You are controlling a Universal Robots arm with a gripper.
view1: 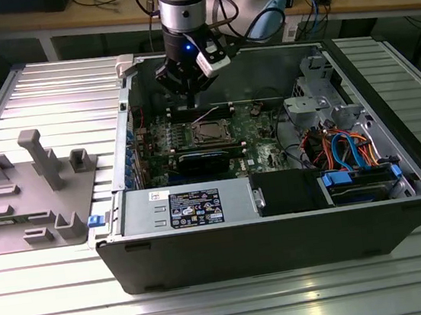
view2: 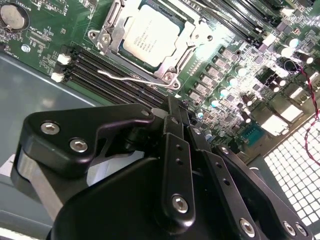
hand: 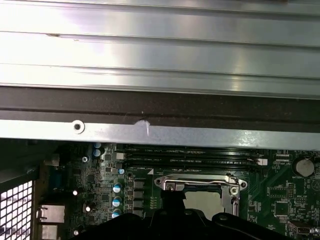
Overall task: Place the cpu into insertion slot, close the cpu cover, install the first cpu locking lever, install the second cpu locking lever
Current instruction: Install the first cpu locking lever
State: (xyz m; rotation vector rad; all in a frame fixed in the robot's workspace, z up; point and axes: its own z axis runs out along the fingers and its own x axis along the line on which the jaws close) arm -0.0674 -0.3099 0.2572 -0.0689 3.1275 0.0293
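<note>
In the exterior view my gripper [view1: 187,91] hangs inside the open computer case, just behind and above the insertion slot [view1: 211,132] on the green board. The cpu [view2: 150,35] lies flat in the slot, its silvery top showing through the window of the cpu cover [view2: 112,35], which is folded down around it. A thin wire locking lever [view2: 130,77] runs along the slot's side nearest my gripper [view2: 172,104]. The fingers are shut together with nothing between them, a short way off the lever. The cpu [hand: 205,200] and cover frame [hand: 200,181] also show in the first wrist view.
Black memory slots [view2: 100,67] lie between the socket and the case wall [hand: 160,132]. A power supply [view1: 193,206], drive cage [view1: 319,106] and orange and blue cables [view1: 351,148] crowd the case's front and the exterior view's right. A grey fixture block [view1: 33,187] stands on the ribbed table at the left.
</note>
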